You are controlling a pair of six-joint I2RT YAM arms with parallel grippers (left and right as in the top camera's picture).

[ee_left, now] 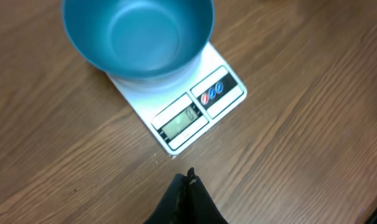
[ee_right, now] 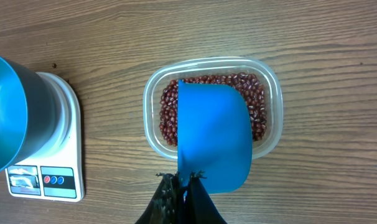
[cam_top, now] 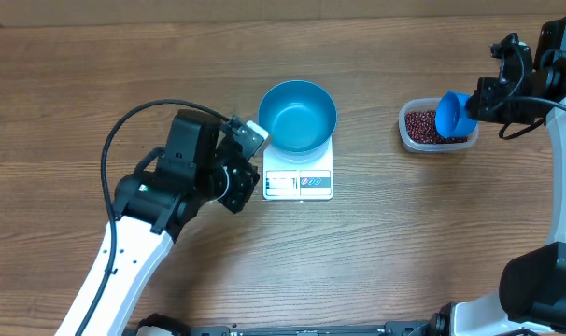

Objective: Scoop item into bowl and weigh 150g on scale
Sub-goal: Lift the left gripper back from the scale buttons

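The blue bowl (cam_top: 298, 115) stands on the white scale (cam_top: 299, 184); its inside (ee_left: 139, 34) shows only bare blue. The scale's display (ee_left: 181, 121) faces my left gripper (ee_left: 190, 177), which is shut on nothing, well above the table just short of the scale's front edge. Dark red-brown beans (ee_right: 170, 106) lie in a clear tub (ee_right: 272, 81) at the right. My right gripper (ee_right: 185, 180) is shut on the handle end of a small blue scoop (ee_right: 213, 134), which hangs tilted over the tub (cam_top: 423, 126). The scoop hides part of the beans.
The left arm's body (cam_top: 185, 173) and its black cable loop (cam_top: 124, 126) lie left of the scale. The right arm (cam_top: 526, 84) reaches in from the table's right edge. Bare wood table (cam_top: 376, 243) lies between scale and tub.
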